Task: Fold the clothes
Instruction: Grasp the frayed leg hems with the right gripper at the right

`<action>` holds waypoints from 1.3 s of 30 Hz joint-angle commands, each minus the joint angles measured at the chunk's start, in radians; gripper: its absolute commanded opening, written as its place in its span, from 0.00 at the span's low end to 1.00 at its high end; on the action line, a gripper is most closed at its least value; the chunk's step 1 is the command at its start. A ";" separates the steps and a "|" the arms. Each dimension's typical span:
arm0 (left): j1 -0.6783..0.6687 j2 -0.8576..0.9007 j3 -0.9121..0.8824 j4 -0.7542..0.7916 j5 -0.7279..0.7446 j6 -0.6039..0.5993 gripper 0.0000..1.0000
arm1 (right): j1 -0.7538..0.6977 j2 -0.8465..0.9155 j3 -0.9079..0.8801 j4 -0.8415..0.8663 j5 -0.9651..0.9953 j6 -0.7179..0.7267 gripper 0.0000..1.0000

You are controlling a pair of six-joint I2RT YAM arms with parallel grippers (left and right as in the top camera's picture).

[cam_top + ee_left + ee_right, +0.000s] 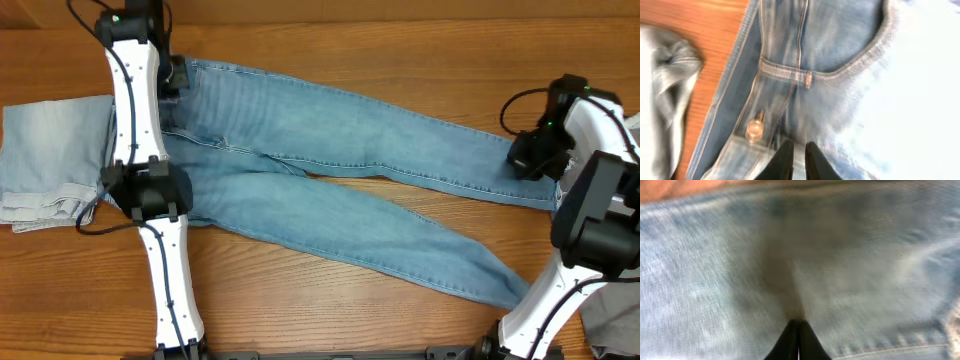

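On the brown wooden desk [330, 290], a long pair of light-blue denim jeans [330, 150] is spread flat, with the waist to the left and the legs splayed rightward. The right gripper [798, 339] is seen closed, tips together, at the farther leg's hem end. The left gripper [798, 162], at the waistband near the pale round button [754, 131], is barely parted; whether cloth is held cannot be told. A folded piece of paler denim [50, 160] lies beside the waist.

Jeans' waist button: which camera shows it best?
Left wrist: the waist button sits close up, near the belt loop. Overhead it can't be made out; the right wrist shows only blurred denim of the jeans.
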 commanded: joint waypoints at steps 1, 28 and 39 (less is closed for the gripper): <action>-0.010 -0.201 0.088 -0.030 0.119 -0.047 0.12 | -0.004 -0.148 0.046 -0.059 -0.105 0.012 0.04; -0.010 -0.786 -1.176 0.259 0.011 -0.148 0.41 | 0.025 -0.690 -0.691 -0.042 -0.299 0.100 0.35; -0.010 -0.785 -1.176 0.333 0.014 -0.143 0.84 | -0.018 -0.689 -0.673 -0.105 -0.147 0.323 0.93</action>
